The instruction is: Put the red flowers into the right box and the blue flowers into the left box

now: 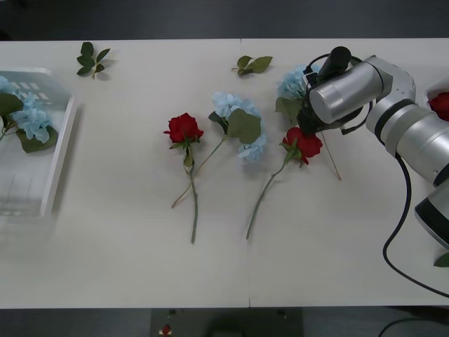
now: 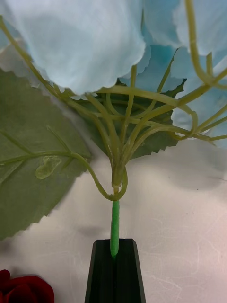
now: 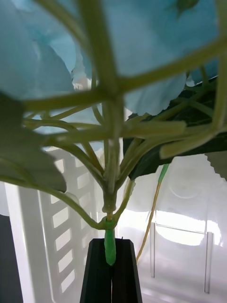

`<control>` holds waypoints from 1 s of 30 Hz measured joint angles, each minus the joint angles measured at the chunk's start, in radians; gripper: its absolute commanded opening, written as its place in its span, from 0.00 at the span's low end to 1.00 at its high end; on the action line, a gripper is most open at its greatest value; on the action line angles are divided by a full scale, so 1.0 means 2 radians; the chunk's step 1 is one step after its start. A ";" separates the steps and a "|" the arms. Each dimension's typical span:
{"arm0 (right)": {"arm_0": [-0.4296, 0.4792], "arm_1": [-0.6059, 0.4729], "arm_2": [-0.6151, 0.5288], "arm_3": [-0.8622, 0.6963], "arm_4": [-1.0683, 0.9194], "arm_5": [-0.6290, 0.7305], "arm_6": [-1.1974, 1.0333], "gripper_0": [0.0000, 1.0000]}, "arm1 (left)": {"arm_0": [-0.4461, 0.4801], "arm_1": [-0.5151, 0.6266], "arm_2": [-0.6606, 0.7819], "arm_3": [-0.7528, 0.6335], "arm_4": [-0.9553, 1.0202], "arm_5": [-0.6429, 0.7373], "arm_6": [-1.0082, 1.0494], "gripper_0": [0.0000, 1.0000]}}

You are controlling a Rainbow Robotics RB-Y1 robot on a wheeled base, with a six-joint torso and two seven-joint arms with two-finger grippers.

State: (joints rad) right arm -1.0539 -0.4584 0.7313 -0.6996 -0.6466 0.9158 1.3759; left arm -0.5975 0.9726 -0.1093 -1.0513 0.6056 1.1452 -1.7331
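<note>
Right gripper: black fingers pressed together on the thin green stem of a fluffy pale-blue artificial flower, just below the fork where the branchlets spread. Held low over the white table, toward its far right, with the silver right arm reaching in from the right edge.

Crowded close around it:
- a big serrated green leaf of the same flower, spread to one side
- a deep-red artificial rose lying just beside the gripper, its long stem running toward the near edge
- a loose green leaf sprig near the held head, by the far edge

Further left, a second pale-blue cluster lying flat, its stem crossing that of another red rose. Another small leaf sprig at the far left.

Left gripper: likewise clamped on the green stem of a pale-blue bloom, over the translucent white plastic left box, with the slatted wall close behind the stem. In the front view, left box at the table's left edge, with blue heads and leaves in its far end.

Wide bare tabletop between that box and the nearest rose, and along the near edge below the stem ends. Black cable looping over the near right corner. At the right edge, one more red head against a white rim, partly behind the arm; cannot tell what holds it.
</note>
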 measured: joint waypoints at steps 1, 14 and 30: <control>0.000 0.000 0.000 0.000 0.000 0.000 0.000 0.00 | 0.000 -0.001 0.000 0.002 0.000 -0.001 0.000 0.00; 0.000 -0.041 -0.020 0.000 -0.135 0.000 0.041 0.00 | 0.000 -0.006 0.000 0.009 0.000 -0.006 0.000 0.96; 0.000 -0.196 -0.035 -0.003 -0.512 0.022 0.348 0.00 | 0.000 -0.006 0.096 -0.023 0.073 0.088 -0.088 0.97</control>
State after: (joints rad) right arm -1.0539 -0.8503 0.6605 -0.7061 -1.6711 0.9601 2.0721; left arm -0.5975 0.9606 0.0827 -1.0968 0.7509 1.3207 -1.9096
